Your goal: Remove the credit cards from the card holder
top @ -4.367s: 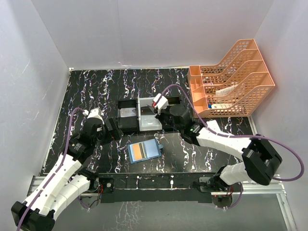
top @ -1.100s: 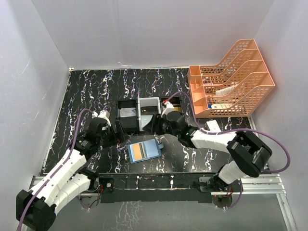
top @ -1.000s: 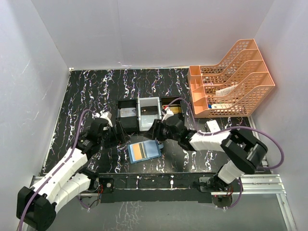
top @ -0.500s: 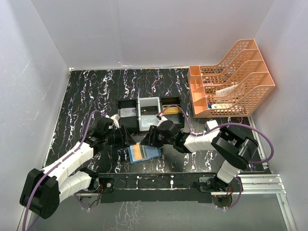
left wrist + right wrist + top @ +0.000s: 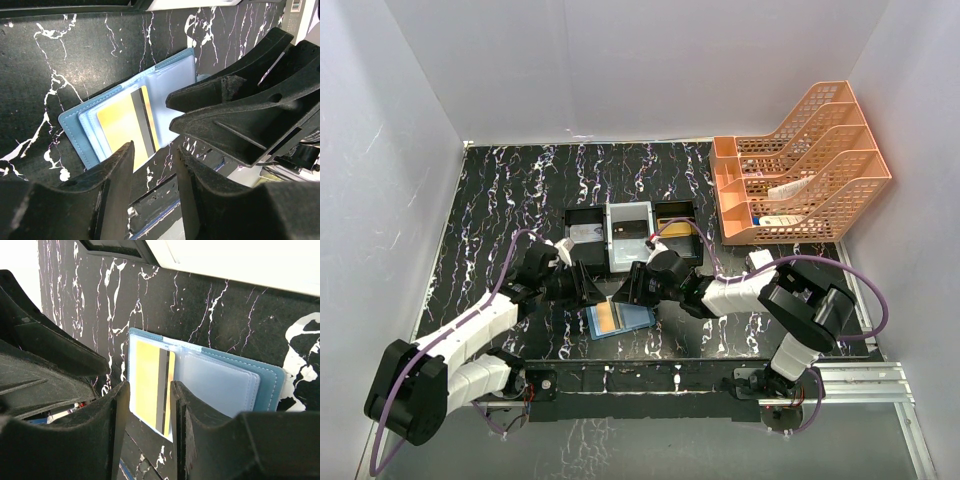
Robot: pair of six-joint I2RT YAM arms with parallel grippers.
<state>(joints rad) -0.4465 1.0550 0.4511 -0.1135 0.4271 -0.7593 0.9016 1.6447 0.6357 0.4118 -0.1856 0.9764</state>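
- Both arms are now reaching in toward each other, having swung away from the tray (image 5: 607, 240) since the earlier frames.
- The left hand (image 5: 154, 165) and right hand (image 5: 149, 395) are facing each other low over the card holder (image 5: 225, 380).
- The card holder is lying open on the surface near the front edge, between the two hands.
- A gold credit card (image 5: 120, 127) with a dark stripe is sitting in the pocket nearer the left arm.
- The left hand is showing a narrow gap and gripping nothing.
- The right hand is likewise narrow and gripping nothing.
- Cannot tell whether either hand is touching the card.

text: none legible | labels: none legible | numbers: none legible
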